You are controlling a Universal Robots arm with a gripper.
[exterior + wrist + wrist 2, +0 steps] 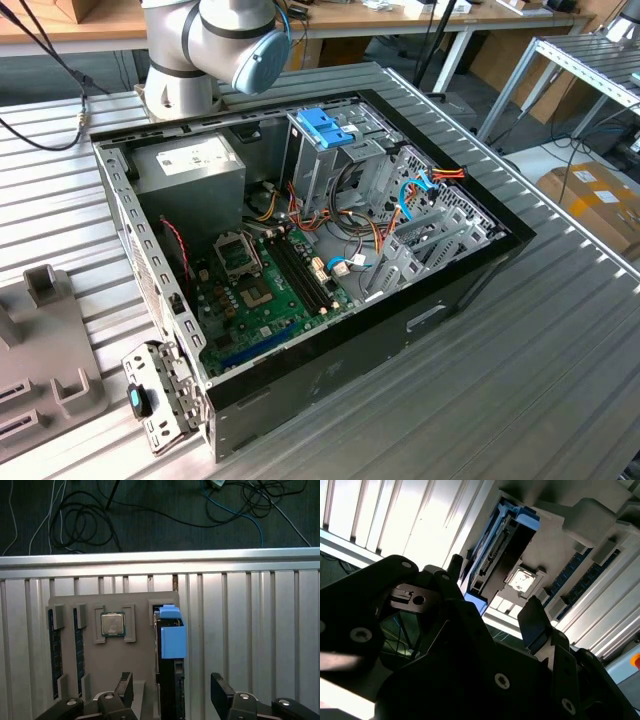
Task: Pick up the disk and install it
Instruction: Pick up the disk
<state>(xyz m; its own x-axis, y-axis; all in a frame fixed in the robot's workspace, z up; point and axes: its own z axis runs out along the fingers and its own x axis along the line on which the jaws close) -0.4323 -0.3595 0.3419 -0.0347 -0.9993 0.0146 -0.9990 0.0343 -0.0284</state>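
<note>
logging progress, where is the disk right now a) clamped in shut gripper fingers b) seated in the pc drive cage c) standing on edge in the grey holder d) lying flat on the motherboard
c: in the first wrist view the disk stands on edge in the grey holder, the open gripper straddling it without touching.

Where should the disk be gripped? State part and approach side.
Grip the disk across its two broad faces, coming straight down onto its upturned narrow edge: it stands on edge in the grey holder, and the gripper has its jaws open either side.
</note>
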